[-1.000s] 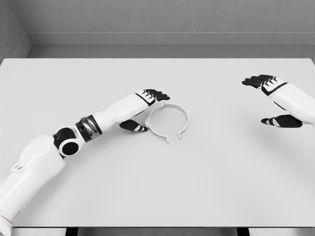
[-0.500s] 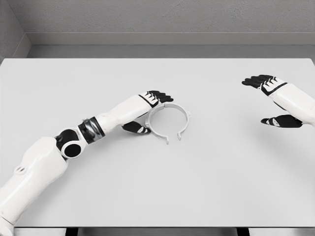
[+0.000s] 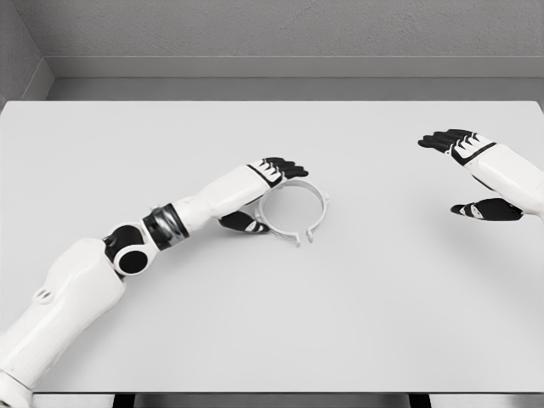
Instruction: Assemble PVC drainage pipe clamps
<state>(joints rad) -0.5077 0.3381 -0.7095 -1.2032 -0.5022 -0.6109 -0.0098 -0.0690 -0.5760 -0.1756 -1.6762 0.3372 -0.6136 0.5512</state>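
Note:
A thin white PVC clamp ring [image 3: 321, 204] lies flat near the middle of the white table [image 3: 280, 323], its small gap facing the front. My left hand [image 3: 270, 195] is at the ring's left side. Its dark fingers [image 3: 287, 167] reach over the ring's upper left rim and the thumb [image 3: 246, 223] lies just outside the lower left rim. The hand is open, straddling that rim, and hides part of it. My right hand [image 3: 455, 174] hovers open far off at the table's right edge, holding nothing.
A grey wall runs along the table's far edge [image 3: 272, 89]. No other parts show on the table.
My left hand has slid to the right against the ring's left side. The ring's gap has narrowed and its left end has shifted right. The right hand has not moved.

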